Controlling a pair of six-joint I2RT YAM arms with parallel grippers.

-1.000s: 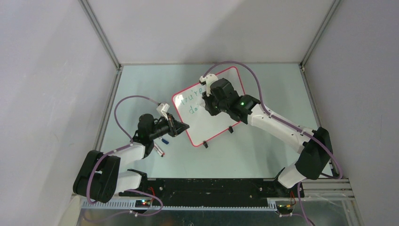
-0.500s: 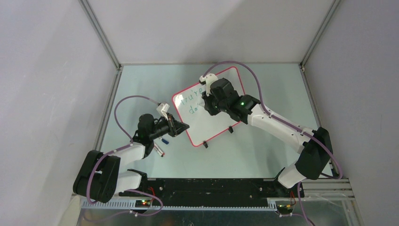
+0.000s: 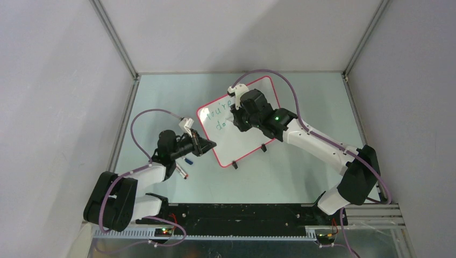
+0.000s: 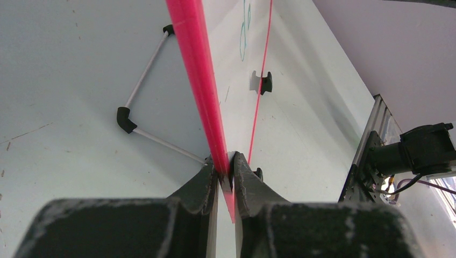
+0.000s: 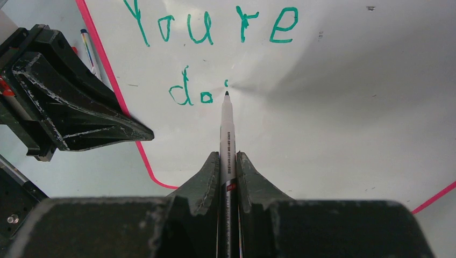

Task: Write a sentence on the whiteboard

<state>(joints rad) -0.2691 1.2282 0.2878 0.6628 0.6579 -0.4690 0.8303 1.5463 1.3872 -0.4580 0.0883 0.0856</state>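
A white marker [image 3: 183, 172] and a small blue-ended pen [image 3: 189, 160] are lying just beside each other on the pale green table [image 3: 301, 172], which is sitting between plain grey walls [image 3: 54, 80].

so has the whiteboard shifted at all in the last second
No. In the top view the whiteboard sits at the same spot and angle against the table and its far edge, its two black clip feet unmoved.

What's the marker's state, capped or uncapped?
Uncapped: the marker shows a bare dark tip at the whiteboard, beside the green lettering; the right tool is shut on its barrel.
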